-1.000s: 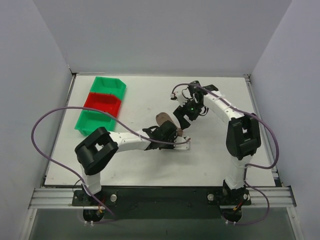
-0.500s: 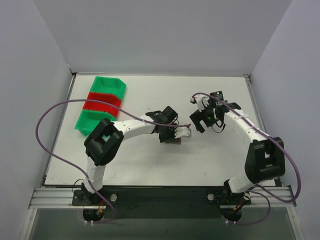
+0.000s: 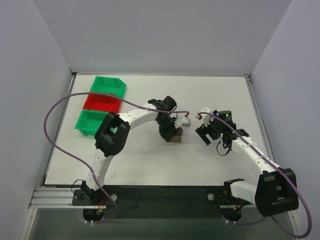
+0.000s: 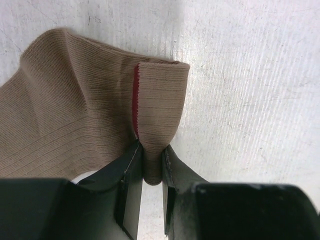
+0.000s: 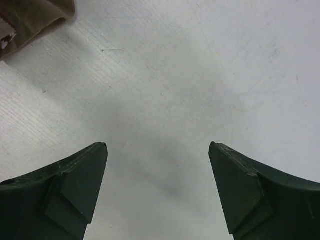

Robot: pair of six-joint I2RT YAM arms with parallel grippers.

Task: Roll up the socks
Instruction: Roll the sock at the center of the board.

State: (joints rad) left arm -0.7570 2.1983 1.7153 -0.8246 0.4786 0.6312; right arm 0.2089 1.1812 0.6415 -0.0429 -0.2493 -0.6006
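Along the left side of the table (image 3: 150,165) a far green bin (image 3: 109,85), a red bin (image 3: 102,102) and a near green bin (image 3: 90,121) touch in a row, the last close beside the left arm. Mid-table, the left gripper (image 4: 151,149) is clamped on a fold of the tan sock (image 4: 70,110), which lies on the table. From above, the arm hides most of it, and it seems bunched. Just to the right, the right gripper (image 5: 157,145) is spread wide over bare table, holding nothing.

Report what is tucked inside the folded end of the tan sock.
Inside the fold of the tan ribbed knit sock, pinched by the left end effector, a thin red edge shows; anything deeper is covered by the tan fabric.
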